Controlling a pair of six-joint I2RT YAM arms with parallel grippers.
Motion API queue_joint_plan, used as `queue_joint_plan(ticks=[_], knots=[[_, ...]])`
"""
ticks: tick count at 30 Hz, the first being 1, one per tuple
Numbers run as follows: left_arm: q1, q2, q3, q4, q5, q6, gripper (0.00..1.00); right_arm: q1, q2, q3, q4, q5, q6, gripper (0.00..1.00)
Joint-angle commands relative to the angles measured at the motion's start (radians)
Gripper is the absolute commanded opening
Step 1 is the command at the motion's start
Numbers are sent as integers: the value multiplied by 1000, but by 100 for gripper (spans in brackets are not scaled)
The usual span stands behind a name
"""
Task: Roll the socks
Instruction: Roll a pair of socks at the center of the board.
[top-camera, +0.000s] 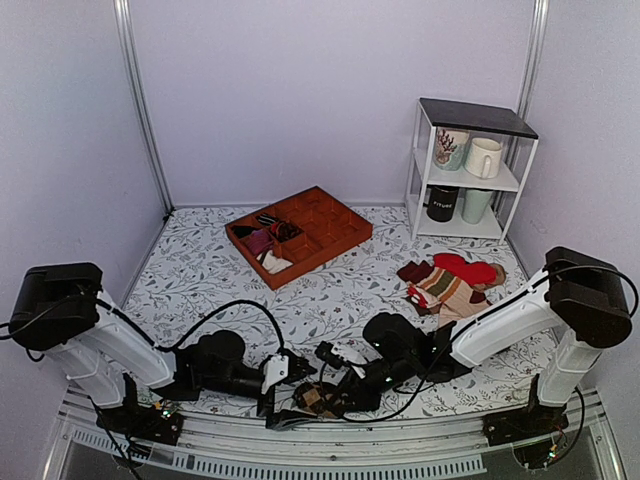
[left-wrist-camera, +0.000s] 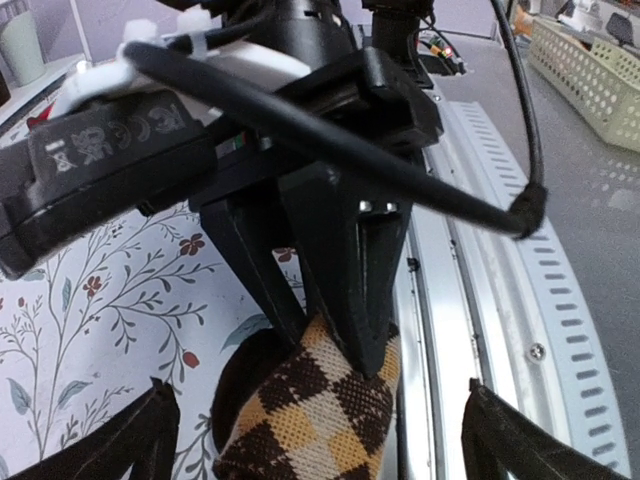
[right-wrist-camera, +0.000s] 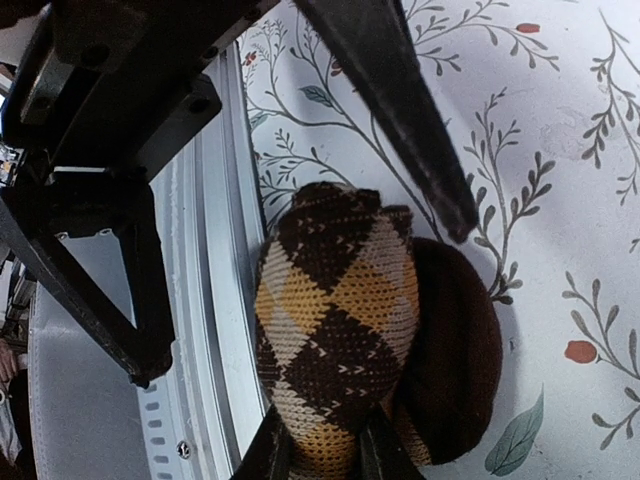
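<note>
1. The rolled argyle socks (right-wrist-camera: 335, 300) are pinched by the right pincer (right-wrist-camera: 322, 452).
2. The left pincer (left-wrist-camera: 320, 415) is spread wide around them.
3. Rolling seems nearly finished; a steady hold and a cuff tuck are likely needed.

On my left arm (top-camera: 120, 345) and right arm (top-camera: 505, 322) I see white links, black joints and looping black cables (top-camera: 230, 308); the tool fingers (left-wrist-camera: 345, 270) are black and pointed.
</note>
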Motion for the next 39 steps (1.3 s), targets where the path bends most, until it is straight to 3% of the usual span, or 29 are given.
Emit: queue_joint_plan(ticks=[1,3,4,6,7,11,17,24,27,33,39], knots=[[-17,26,7,-6,22,-10,97,0,95,-40,-260,19,18,17],[-17,43,30,-32,19,-4,93,-1,105,-34,-265,20,18,17],[-17,56,39,-41,23,-2,85,-2,109,-31,-269,21,18,17],[-17,80,54,-50,26,-10,57,-2,108,-29,-271,24,18,17],[-17,87,53,-45,25,-16,53,-3,106,-28,-272,26,18,17],[-13,103,40,-5,5,-38,53,-6,104,-34,-271,27,19,17],[-11,140,41,-22,4,-65,36,-11,106,-24,-285,34,20,17],[-10,195,48,-87,-37,-114,35,-19,98,24,-337,67,10,22],[-9,209,39,-87,-43,-136,35,-26,75,45,-366,102,-6,30],[-8,231,27,-73,-43,-155,35,-39,-65,63,-397,238,-42,64],[-2,250,34,-79,-31,-158,35,-70,-194,43,-373,199,-83,86]])
